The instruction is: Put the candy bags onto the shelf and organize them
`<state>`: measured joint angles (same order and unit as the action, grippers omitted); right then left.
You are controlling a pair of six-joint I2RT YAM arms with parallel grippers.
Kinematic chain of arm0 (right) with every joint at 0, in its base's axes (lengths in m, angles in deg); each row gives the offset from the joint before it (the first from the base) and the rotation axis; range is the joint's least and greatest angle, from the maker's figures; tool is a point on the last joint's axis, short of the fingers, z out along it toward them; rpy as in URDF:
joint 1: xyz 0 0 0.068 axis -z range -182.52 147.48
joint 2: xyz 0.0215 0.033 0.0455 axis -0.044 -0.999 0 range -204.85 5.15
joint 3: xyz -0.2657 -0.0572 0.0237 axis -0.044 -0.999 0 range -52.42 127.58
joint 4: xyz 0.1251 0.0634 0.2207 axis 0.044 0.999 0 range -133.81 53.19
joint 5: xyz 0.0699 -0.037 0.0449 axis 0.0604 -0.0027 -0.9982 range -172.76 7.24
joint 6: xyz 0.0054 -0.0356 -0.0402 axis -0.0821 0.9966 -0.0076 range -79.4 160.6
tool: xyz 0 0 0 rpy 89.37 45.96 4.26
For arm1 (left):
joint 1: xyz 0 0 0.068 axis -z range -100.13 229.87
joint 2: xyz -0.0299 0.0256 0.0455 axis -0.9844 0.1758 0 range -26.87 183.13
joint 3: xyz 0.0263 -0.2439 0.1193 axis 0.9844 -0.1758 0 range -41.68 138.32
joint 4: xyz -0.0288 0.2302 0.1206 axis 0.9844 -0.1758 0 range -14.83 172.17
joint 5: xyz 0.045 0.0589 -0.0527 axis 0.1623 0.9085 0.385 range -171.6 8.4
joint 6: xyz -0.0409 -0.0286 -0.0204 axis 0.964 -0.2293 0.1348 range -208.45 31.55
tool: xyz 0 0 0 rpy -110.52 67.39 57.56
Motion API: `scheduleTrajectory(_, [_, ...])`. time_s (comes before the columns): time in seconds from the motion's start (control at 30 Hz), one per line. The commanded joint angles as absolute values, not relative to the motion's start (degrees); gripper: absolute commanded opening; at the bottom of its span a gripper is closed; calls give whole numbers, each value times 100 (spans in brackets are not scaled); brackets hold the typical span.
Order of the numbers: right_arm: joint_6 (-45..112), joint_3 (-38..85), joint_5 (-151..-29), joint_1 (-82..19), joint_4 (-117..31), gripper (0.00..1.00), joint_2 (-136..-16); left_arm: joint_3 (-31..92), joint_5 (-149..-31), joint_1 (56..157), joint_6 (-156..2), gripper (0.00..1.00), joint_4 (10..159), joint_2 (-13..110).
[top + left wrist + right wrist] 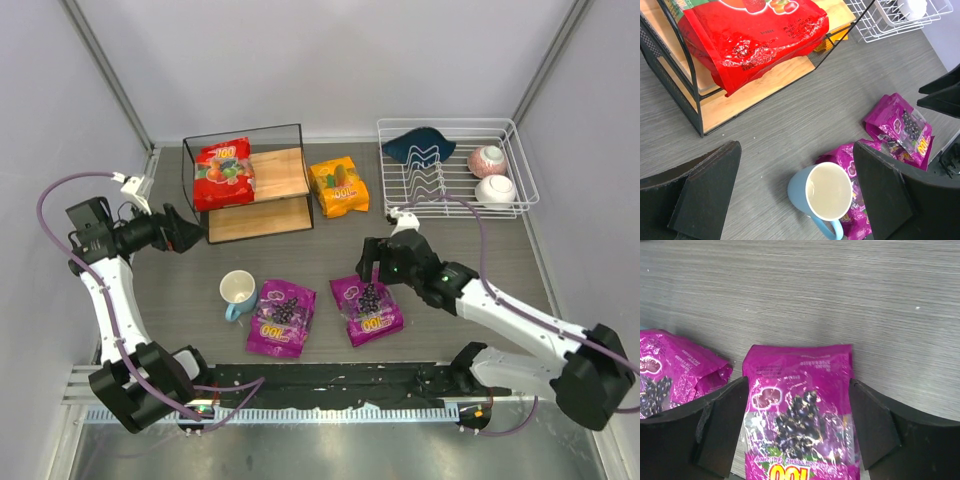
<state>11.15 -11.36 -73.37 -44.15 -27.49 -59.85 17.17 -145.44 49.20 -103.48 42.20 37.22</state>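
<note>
1. Right claw [366, 262], spread wide, brackets the lower-centre purple bag [799, 390] on the bench [450, 250], lined up for a pinch.
2. Left claw [190, 232] gapes empty at centre-left beside the shelf [280, 215]; red bag [222, 172] sits on top.

The central purple bag [797, 415] runs off the view's bottom edge

- You see the red bag [223, 172] printed with fruit.
- Orange-yellow bag [339, 187], twelve o'clock.
- Left purple bag [282, 317], right purple bag [368, 309]: dark berries, yellow "100".
- Pale blue mug [238, 291].
</note>
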Motion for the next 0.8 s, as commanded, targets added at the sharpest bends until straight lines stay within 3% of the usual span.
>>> scheduleTrajectory(0.0, [703,-1471,-6686,-4409,-2693,87,-5261,1817,-14629,4885,-10024,100,4524,3658])
scheduleTrajectory(0.2, [1027,-1094,-6455,-4146,-3237,88,-5926,1791,-14699,4885,-9926,100,4631,3746])
scheduleTrajectory(0.4, [1589,502,-7439,-3243,-4028,89,-7666,1817,-14594,4885,-10049,100,4473,3668])
scheduleTrajectory(0.77, [2311,3238,-8153,-2792,-4187,88,-10338,1826,-14453,4885,-9996,100,4464,3500])
